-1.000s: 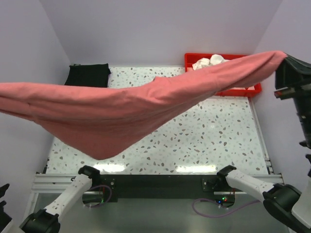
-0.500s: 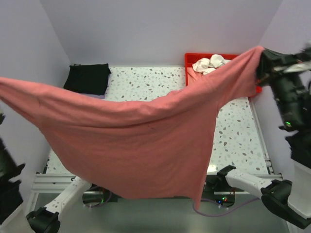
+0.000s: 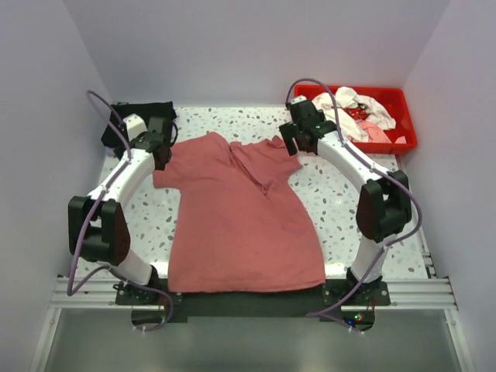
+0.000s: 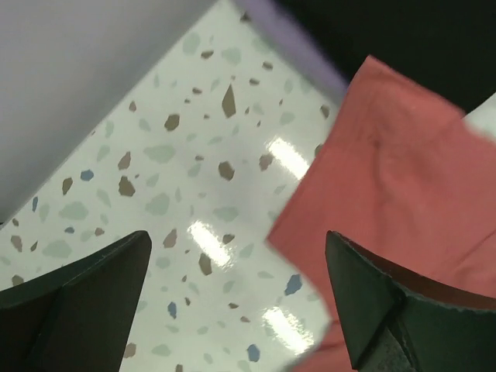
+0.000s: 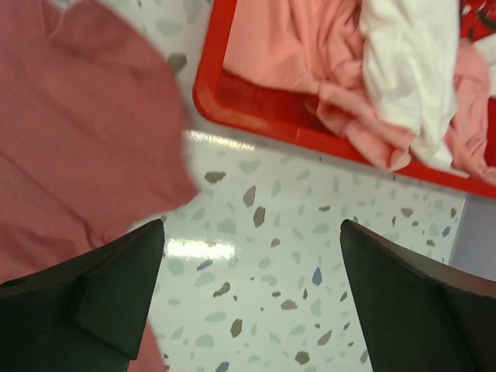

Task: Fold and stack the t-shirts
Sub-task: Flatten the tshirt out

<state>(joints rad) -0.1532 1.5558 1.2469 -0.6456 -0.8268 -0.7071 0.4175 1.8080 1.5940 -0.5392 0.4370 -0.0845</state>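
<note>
Because the brick-red t-shirt [image 3: 244,225] lies spread across the middle of the table [image 3: 364,232], collar [image 3: 230,144] toward the far wall and hem [image 3: 248,285] at the near edge, the step in hand looks like the first fold. A ridge of bunched cloth [image 3: 260,177] runs down from the collar, so smoothing it first would give a cleaner crease. The left gripper [image 3: 160,149] hovers by the left sleeve [image 3: 167,177] and the right gripper [image 3: 291,144] by the right sleeve [image 3: 284,160], both with fingers spread and nothing between them. Each should pinch its sleeve edge low and carry it inward evenly. The black t-shirt [image 3: 139,122] sits folded in the far left corner, the likely stacking spot; pale shirts [image 3: 358,107] wait in the red tray [image 3: 401,145].
</note>
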